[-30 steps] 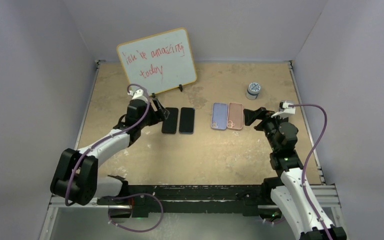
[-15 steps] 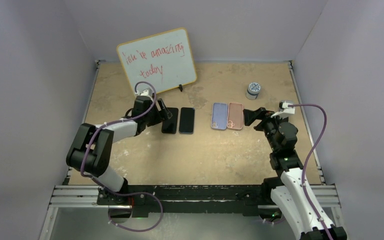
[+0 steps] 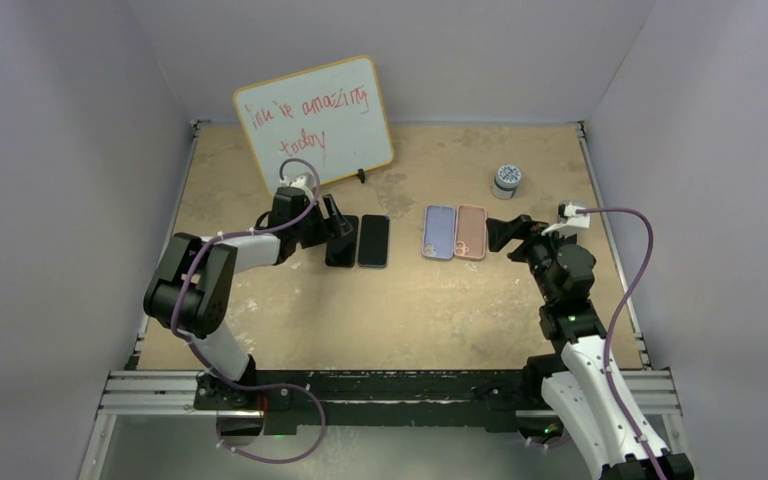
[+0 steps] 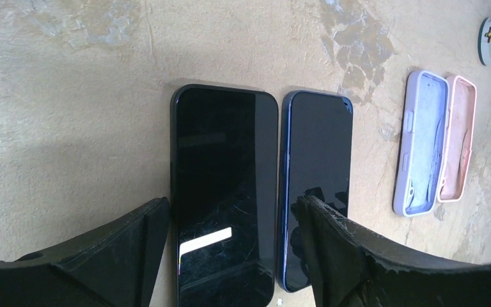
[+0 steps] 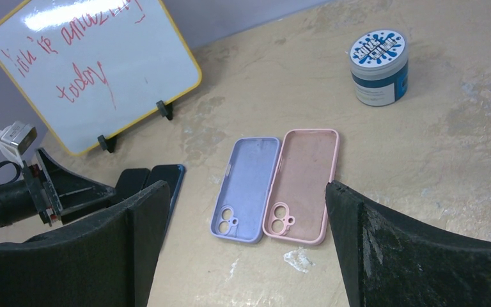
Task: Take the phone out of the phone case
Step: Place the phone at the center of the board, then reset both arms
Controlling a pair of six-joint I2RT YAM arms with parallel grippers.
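Two phones lie face up and side by side on the tan bench (image 3: pixel 410 310): one black-framed slab phone (image 4: pixel 224 192) and one blue-framed slab phone (image 4: pixel 316 185). Two cases, one lilac silicone case (image 5: pixel 246 188) and one pink silicone case (image 5: pixel 303 185), lie edge to edge, apart from the phones, insides up and empty.

Judgement: extraction appears complete for both phones, but the left arm is still moving in on the black phone.

Left gripper (image 4: pixel 230 220) has its jaws spread either side of the black phone's near end, grasping nothing. Right gripper (image 3: pixel 496 233) hangs near the cases, jaws spread and empty.

One whiteboard (image 5: pixel 89 70) and one lidded jar (image 5: pixel 378 67) stand behind.
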